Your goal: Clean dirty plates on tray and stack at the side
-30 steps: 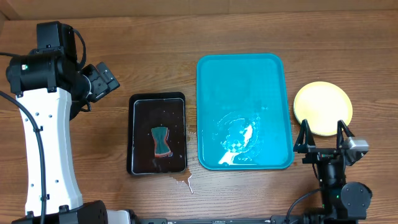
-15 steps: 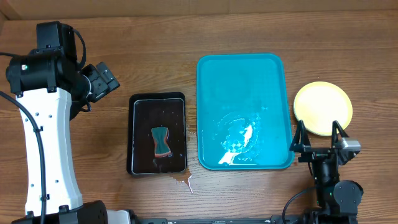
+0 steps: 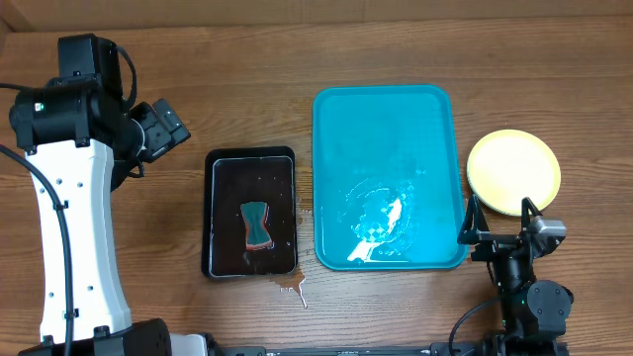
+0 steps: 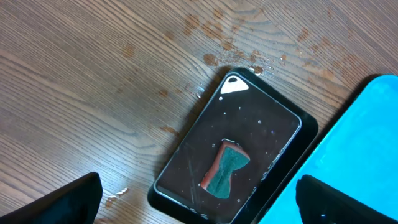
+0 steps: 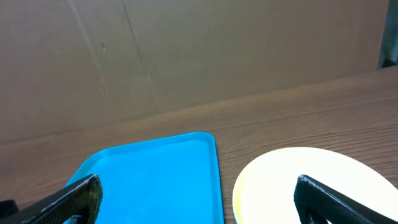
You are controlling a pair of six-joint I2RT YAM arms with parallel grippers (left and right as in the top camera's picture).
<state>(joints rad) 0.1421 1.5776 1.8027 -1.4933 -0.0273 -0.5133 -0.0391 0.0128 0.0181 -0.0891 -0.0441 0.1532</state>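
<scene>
The turquoise tray (image 3: 388, 129) lies right of centre with no plates on it, only a wet patch (image 3: 381, 222) near its front. It also shows in the right wrist view (image 5: 149, 180) and the left wrist view (image 4: 373, 124). A pale yellow plate lies on the table right of the tray; I cannot tell how many plates are stacked there. It also shows in the right wrist view (image 5: 292, 186). My right gripper (image 3: 502, 222) is open and empty, near the table's front just below the plate. My left gripper (image 4: 196, 202) is open and empty, held high at the left.
A smaller black tray (image 3: 220, 208) left of the turquoise tray holds a green and red sponge (image 3: 256, 224), also seen in the left wrist view (image 4: 225, 168). Water drops (image 3: 294, 287) lie on the wood at its front corner. A brown wall (image 5: 186, 56) stands behind the table.
My right gripper has come down a little toward the table. The left arm has not moved.
</scene>
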